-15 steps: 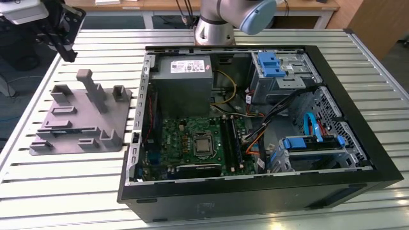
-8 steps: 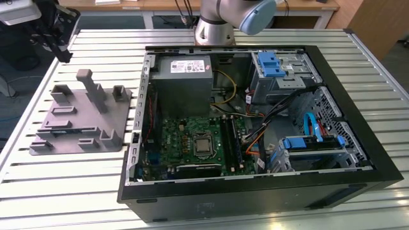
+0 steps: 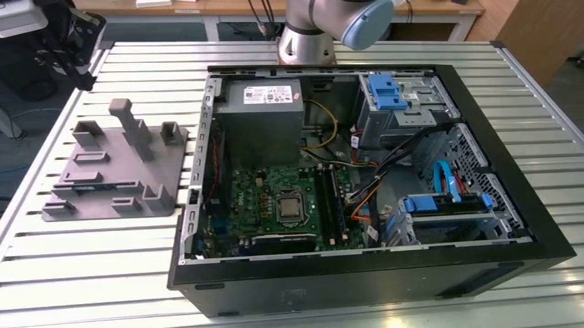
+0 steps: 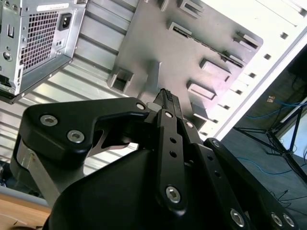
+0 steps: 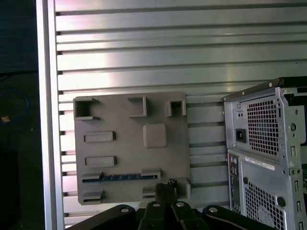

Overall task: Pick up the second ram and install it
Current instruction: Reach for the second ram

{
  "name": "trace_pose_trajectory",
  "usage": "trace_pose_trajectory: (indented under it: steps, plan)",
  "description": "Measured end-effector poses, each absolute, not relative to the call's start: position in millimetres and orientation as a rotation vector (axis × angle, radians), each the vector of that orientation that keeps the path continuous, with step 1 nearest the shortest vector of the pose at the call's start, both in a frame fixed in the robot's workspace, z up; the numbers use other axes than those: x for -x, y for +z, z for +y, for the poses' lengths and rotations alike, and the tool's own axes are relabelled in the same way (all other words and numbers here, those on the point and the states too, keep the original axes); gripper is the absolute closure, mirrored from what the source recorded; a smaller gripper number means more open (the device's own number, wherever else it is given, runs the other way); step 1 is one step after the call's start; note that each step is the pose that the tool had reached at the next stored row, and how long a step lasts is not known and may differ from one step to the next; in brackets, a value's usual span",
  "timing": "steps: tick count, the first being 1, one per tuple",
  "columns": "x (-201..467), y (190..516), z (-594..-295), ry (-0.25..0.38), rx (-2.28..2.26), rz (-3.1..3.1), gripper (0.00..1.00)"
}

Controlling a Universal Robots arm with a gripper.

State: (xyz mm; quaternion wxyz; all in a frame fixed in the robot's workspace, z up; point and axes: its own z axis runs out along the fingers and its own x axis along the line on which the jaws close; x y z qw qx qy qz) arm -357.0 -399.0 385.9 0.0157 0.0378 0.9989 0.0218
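The second ram (image 5: 120,177) is a thin dark strip standing on edge between two blocks of the grey fixture plate (image 5: 124,153). In the exterior view the same plate (image 3: 114,174) lies on the slatted table at the left of the open computer case (image 3: 365,273). My gripper (image 5: 167,185) hovers high above the plate's edge, close to one end of the ram and apart from it. Its black fingers (image 4: 166,103) are pressed together, shut, with nothing between them. The motherboard (image 3: 264,198) carries long black memory slots (image 3: 333,198) beside the processor socket.
The case's rear panel with the power supply grille (image 5: 261,127) rises right beside the plate. A tall grey post (image 3: 137,133) stands on the plate. Cables and blue drive cages (image 3: 392,96) fill the case's right side. The table edge (image 5: 47,120) runs close to the plate.
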Motion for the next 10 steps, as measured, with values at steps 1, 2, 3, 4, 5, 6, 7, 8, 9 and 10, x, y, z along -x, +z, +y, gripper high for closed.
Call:
trace_pose_trajectory:
  steps: [1, 2, 3, 4, 5, 6, 7, 8, 9, 10]
  plan:
    - [358.1, 385.7, -399.0, 0.068, -0.118, 3.107, 0.9]
    - [359.2, 385.4, -399.0, 0.068, -0.118, 3.107, 0.9]
    - [360.3, 385.2, -399.0, 0.068, -0.118, 3.107, 0.9]
    - [361.4, 385.0, -399.0, 0.068, -0.118, 3.107, 0.9]
    - [362.4, 384.7, -398.9, 0.068, -0.118, 3.107, 0.9]
    - [363.4, 384.5, -399.0, 0.068, -0.118, 3.107, 0.9]
    - [364.5, 384.3, -399.0, 0.068, -0.118, 3.107, 0.9]
    - [365.5, 384.0, -399.0, 0.068, -0.118, 3.107, 0.9]
    - [366.5, 383.8, -399.0, 0.068, -0.118, 3.107, 0.9]
    - [367.4, 383.6, -398.9, 0.068, -0.118, 3.107, 0.9]
